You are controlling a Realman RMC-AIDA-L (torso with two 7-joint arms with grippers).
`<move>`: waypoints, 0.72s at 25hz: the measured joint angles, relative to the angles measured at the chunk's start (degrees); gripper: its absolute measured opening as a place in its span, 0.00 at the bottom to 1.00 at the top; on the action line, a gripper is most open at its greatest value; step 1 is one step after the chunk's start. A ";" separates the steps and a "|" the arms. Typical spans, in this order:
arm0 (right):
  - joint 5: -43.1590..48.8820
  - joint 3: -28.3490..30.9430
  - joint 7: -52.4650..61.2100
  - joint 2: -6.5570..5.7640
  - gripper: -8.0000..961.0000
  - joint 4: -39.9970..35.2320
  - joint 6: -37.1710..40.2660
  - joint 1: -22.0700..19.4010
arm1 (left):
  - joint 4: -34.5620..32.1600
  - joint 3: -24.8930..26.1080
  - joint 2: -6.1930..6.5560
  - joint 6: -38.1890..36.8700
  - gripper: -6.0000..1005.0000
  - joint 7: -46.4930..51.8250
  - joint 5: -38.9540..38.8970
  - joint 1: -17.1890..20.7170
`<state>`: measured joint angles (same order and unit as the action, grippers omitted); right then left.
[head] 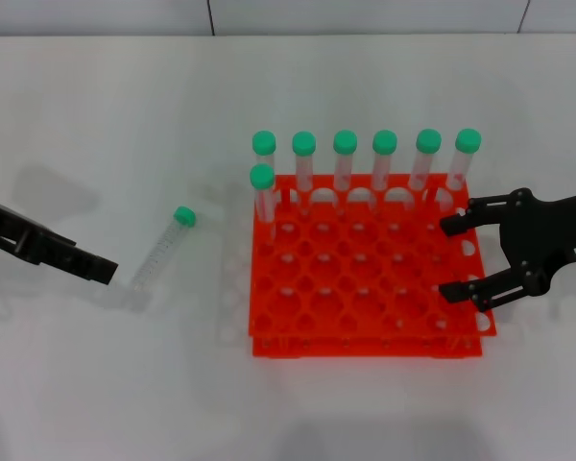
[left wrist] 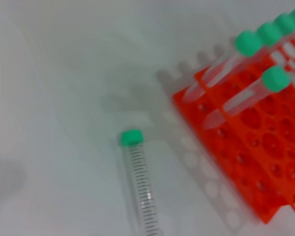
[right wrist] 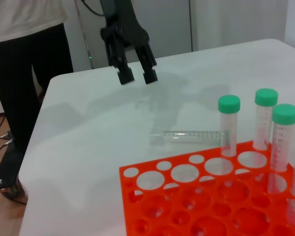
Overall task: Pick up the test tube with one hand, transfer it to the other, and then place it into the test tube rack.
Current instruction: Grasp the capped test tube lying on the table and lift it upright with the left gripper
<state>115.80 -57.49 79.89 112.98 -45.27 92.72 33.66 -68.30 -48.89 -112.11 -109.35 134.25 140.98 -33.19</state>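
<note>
On the white table [head: 125,384] the test tube [head: 160,252] lies flat just left of the orange rack [head: 365,279]. The left gripper [right wrist: 136,76] hovers farther left of the rack, fingers wide apart. The right gripper [head: 457,257] hangs over the rack's right edge, jaws spread and empty.

Green-capped test tube [head: 158,255] flat beside orange rack [head: 365,274]

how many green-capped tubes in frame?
8. Six stand in the rack's back row, one in the second row at its left end, one lies on the table left of it.
</note>
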 joint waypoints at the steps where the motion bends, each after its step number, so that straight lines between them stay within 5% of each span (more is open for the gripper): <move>1: -0.09 0.00 -0.10 0.04 0.91 0.00 0.00 0.00 | 0.15 -0.05 -0.31 0.34 0.79 0.10 1.05 -0.37; 7: -0.05 -0.28 -0.17 0.67 0.91 0.00 -0.13 0.00 | 1.67 -1.61 -2.05 4.36 0.78 1.08 5.97 -1.65; 18: 0.10 -0.34 -0.17 0.89 0.91 0.00 -0.18 0.00 | 9.02 -5.82 -3.35 11.88 0.77 3.00 9.65 -5.24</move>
<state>115.90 -57.83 79.71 113.87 -45.26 92.54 33.66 -59.27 -54.71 -115.47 -97.47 137.25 150.62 -38.42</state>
